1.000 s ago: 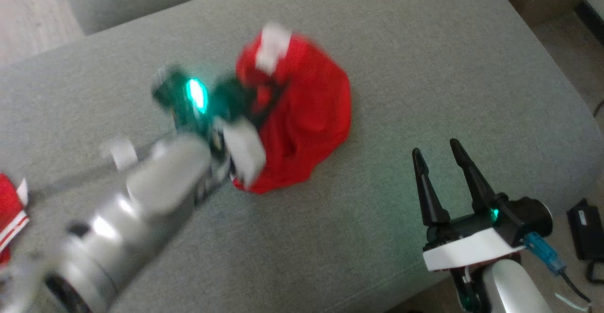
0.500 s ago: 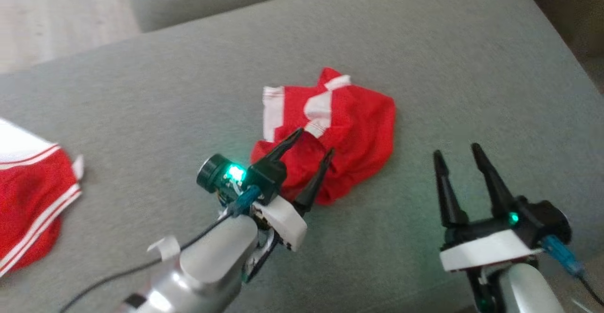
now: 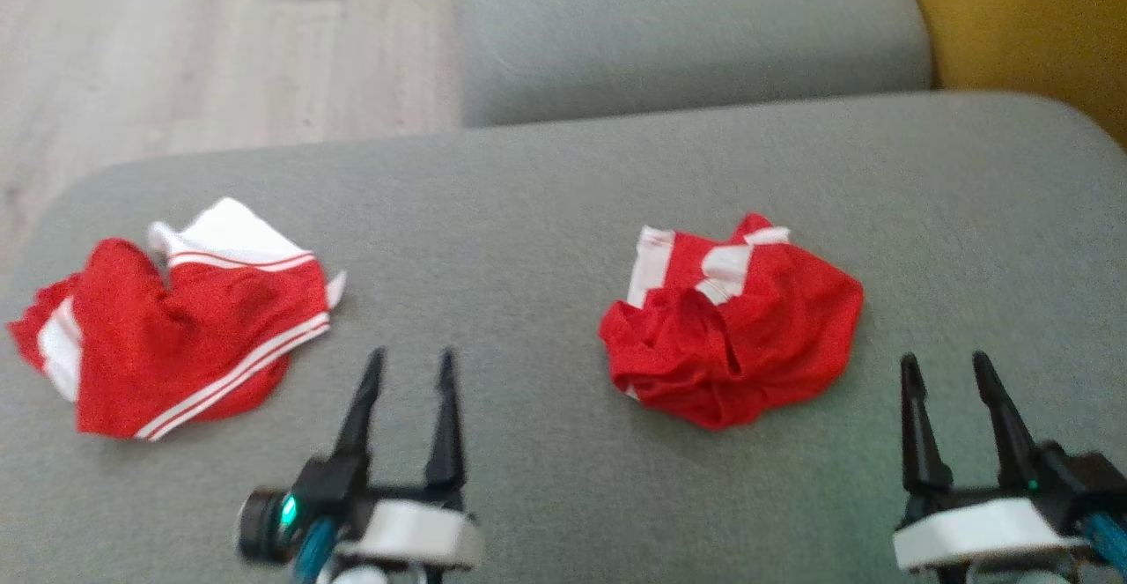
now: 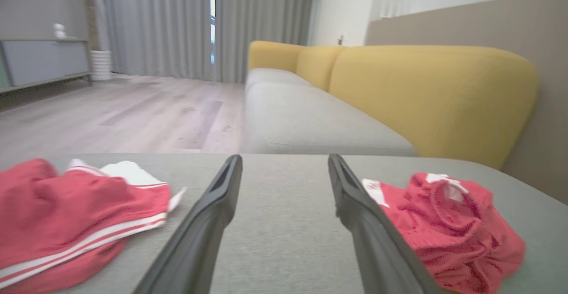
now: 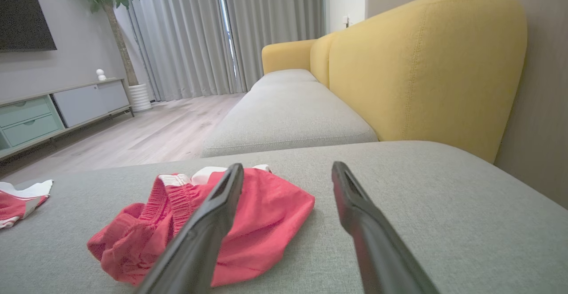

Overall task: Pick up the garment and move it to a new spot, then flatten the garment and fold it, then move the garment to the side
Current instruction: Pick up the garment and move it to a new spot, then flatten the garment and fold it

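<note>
Holds the left gripper (image 3: 412, 355) and right gripper (image 3: 942, 359) empty, fingers apart, at 7 and 4 o'clock in the head view, flanking the crumpled red garment (image 3: 731, 328) heaped at 3 o'clock on the sofa seat (image 3: 563, 170), the left one drawing back after letting go of the garment.

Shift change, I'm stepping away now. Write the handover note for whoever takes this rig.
Grippers: jaws open and empty on both the left gripper and the right gripper.
Things: the crumpled garment lies on the cushion between the two grippers, nearer the right one. A second garment lies at far left, also rumpled.
Done: nothing is flattened or folded.
Left: flatten, fold, move aside.
</note>
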`<state>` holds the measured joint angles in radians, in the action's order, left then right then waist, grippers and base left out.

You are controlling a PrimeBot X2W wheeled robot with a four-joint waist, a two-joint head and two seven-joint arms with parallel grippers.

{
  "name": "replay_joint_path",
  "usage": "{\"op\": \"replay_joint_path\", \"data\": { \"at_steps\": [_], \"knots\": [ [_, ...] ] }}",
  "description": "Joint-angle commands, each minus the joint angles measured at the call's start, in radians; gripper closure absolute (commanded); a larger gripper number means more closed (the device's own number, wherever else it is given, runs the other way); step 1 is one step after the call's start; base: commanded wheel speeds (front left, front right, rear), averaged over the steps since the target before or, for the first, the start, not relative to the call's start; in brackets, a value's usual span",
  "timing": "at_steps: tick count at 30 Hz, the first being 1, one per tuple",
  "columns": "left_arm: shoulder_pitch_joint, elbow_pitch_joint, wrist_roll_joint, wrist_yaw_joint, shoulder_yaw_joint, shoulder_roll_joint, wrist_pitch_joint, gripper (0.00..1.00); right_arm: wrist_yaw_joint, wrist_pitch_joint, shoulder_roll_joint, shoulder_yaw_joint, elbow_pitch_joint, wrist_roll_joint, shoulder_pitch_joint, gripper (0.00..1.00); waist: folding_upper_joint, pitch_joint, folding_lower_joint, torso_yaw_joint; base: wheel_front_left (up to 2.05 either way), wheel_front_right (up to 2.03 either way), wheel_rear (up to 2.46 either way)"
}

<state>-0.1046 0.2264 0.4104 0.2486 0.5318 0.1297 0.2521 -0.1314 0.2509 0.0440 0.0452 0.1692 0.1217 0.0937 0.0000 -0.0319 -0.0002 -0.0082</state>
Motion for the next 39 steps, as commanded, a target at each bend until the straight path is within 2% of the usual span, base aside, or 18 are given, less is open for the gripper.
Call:
{"op": "replay_joint_path", "data": {
  "at_steps": [1, 6, 13, 24, 39],
  "knots": [
    [-0.007, -0.052, -0.02, 0.011, -0.062, -0.013, 0.01, 0.0, 0.001, 0.011, 0.006, -0.013, -0.035, -0.005, -0.001, 0.0, 0.0, -0.055, 0.0002, 0.056, 0.0, 0.0, 0.0],
    [0.162, -0.154, -0.121, -0.028, -0.175, -0.037, 0.01, 0.0, 0.001, 0.011, 0.006, -0.021, -0.036, -0.021, 0.056, 0.0, 0.0, -0.091, 0.0002, 0.079, 0.0, 0.0, 0.0],
    [0.294, -0.173, -0.223, -0.073, -0.23, -0.057, 0.01, 0.0, 0.001, 0.011, 0.006, -0.068, -0.014, -0.023, 0.109, 0.0, 0.0, -0.114, 0.0002, 0.076, 0.0, 0.0, 0.0],
    [0.304, -0.161, -0.275, -0.118, -0.265, -0.076, 0.01, 0.0, 0.001, 0.011, 0.006, -0.081, -0.006, -0.022, 0.104, 0.0, 0.0, -0.112, 0.0002, 0.07, 0.0, 0.0, 0.0],
    [0.296, -0.134, -0.267, -0.13, -0.25, -0.079, 0.01, 0.0, 0.001, 0.011, 0.006, -0.087, -0.003, -0.026, 0.097, 0.0, 0.0, -0.11, 0.0002, 0.067, 0.0, 0.0, 0.0]
  ]
}}
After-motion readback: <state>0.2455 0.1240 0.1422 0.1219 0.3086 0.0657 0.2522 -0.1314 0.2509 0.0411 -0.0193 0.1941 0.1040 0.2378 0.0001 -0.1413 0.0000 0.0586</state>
